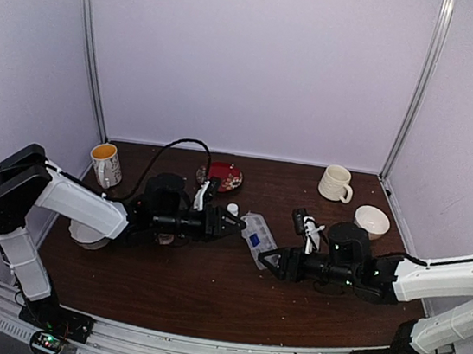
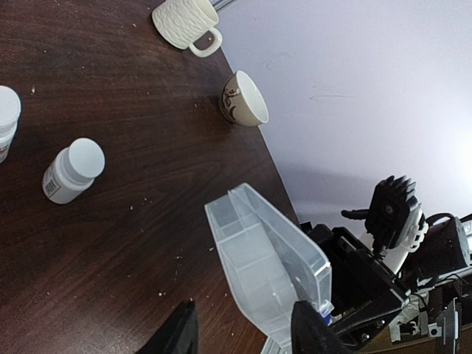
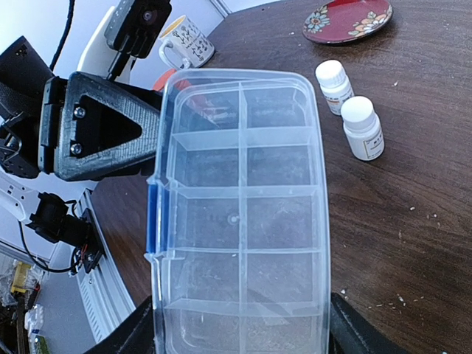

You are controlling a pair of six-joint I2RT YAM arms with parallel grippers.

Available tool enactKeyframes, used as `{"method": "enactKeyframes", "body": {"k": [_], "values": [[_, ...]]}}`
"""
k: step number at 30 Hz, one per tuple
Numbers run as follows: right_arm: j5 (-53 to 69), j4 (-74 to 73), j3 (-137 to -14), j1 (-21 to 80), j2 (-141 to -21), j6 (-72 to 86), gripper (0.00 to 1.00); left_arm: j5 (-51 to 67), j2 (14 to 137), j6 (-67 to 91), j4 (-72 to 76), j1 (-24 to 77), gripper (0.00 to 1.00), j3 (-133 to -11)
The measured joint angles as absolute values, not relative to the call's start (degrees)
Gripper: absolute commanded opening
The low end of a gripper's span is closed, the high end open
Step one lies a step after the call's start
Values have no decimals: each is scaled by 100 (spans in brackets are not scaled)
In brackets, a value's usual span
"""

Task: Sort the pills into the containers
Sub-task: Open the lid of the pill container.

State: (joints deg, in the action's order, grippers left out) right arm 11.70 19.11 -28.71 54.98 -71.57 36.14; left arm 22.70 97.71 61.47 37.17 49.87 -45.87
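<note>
One clear rectangular plastic organizer box [image 3: 243, 214]

The left arm reaches rightward with its forearm low and level, and the left gripper [image 1: 242, 224] points toward table centre with its fingers apart. The right arm reaches leftward, equally low, its right gripper [image 1: 264, 259] facing the other (fingers clamped on the organizer box [image 3: 243, 206]).

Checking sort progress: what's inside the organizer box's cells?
Visible cells of the organizer box look empty, no pills. Nearest row runs partly off-frame at the right gripper, so unconfirmed.
</note>
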Motion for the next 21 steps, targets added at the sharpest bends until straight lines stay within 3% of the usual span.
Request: {"method": "enactKeyframes", "body": {"k": [12,21], "values": [[1068,1605,-3037,5498,-7269,3406,61,2276,9977,6390,3863,4980,49,-4604],[322,705,-3546,5765,-7494,2836,68,2290,10151,6490,3791,4943,52,-4654]]}}
